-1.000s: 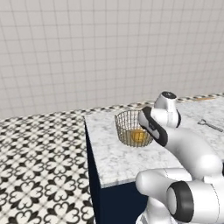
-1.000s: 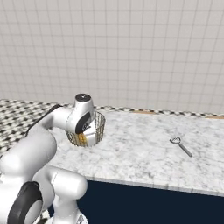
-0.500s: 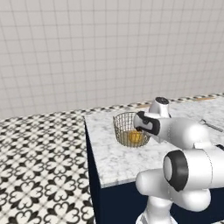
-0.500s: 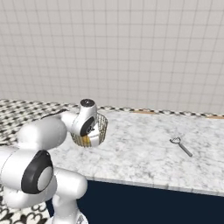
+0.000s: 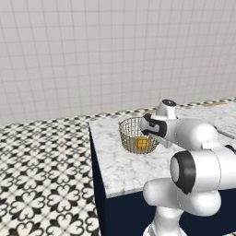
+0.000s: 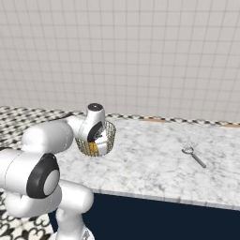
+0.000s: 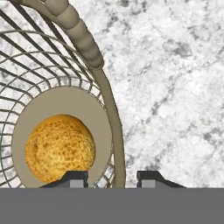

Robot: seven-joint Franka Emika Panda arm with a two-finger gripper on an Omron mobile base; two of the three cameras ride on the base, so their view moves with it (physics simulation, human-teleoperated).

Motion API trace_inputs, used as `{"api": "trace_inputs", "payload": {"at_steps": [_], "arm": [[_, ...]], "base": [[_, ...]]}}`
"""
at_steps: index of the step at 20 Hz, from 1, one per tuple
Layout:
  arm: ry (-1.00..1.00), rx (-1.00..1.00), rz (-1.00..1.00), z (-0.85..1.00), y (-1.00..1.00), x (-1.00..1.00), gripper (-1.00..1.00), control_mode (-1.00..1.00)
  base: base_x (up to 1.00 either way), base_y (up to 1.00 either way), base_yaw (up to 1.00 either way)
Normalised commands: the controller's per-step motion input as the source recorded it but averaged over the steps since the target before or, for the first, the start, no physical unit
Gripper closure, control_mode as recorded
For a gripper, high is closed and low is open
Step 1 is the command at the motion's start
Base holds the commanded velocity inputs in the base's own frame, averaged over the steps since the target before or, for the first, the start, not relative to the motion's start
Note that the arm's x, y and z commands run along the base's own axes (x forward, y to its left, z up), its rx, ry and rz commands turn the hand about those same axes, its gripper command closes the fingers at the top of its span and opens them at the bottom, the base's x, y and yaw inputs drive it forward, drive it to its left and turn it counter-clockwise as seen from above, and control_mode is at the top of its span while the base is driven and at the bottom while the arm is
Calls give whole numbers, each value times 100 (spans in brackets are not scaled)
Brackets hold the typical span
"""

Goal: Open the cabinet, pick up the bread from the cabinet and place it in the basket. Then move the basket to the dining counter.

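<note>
In the left base view the basket (image 5: 137, 135) stands upright just right of centre, mouth facing up, near the left end of the dining counter (image 5: 123, 171). The bread (image 5: 141, 143) lies on its floor as a rounded lump with no clear long axis. The gripper (image 5: 148, 130) sits at the basket's right rim, its fingers hidden by the hand.

In the right base view the basket (image 6: 100, 138) is left of centre, partly behind the hand, with the bread (image 6: 93, 147) showing through the mesh. A small metal utensil (image 6: 194, 156) lies well apart at the right, on the marble top (image 6: 154, 168).

In the hand view the bread (image 7: 60, 148) fills the lower left, resting on the basket's flat base. The basket rim (image 7: 114, 131) runs down the middle of the frame between the two fingertips (image 7: 75, 178). The gripper (image 7: 113, 179) is partly open, straddling the rim; whether the pads touch the wire cannot be told.
</note>
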Motion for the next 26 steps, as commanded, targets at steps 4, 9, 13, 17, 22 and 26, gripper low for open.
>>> {"api": "trace_inputs", "payload": {"at_steps": [4,9,13,17,22,26], "arm": [[-2,0,0,20,1,-7,-100,-100],[-11,-1,3,96,1,-41,-100,-100],[-20,-13,14,100,16,-64,-100,-100],[-24,-42,37,100,53,-99,-100,-100],[-5,-54,54,81,71,-88,-100,-100],[34,-44,43,38,78,-11,-100,-100]], "base": [[0,0,0],[0,0,0],[0,0,0],[0,0,0],[0,0,0],[0,0,0]]}}
